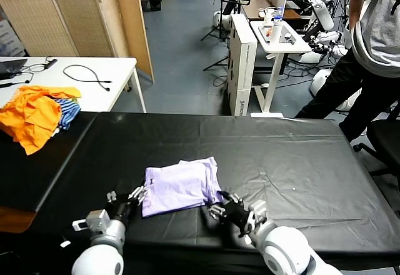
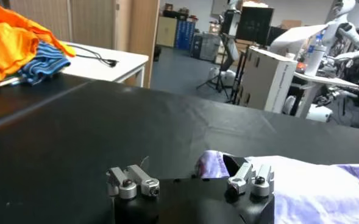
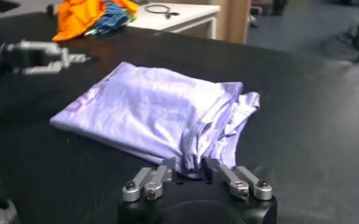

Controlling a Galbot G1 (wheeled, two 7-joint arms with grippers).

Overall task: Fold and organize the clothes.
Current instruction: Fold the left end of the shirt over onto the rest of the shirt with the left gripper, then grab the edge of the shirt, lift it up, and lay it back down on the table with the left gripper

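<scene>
Lying folded into a compact rectangle on desk (image 1: 300, 156): t-shirt (image 1: 181, 186). Left pincer (image 1: 129, 200) spread beside it; right pincer (image 1: 232, 212) spread at bunched edge. Tidying likely remains.

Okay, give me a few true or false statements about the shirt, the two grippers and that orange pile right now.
1. The shirt lies folded on the black table. True.
2. The left gripper is shut on the shirt. False: it is open at the shirt's edge.
3. The right gripper is open at the shirt's bunched end. True.
4. The orange pile sits on top of the shirt. False: it lies far off at the table's left corner.
</scene>
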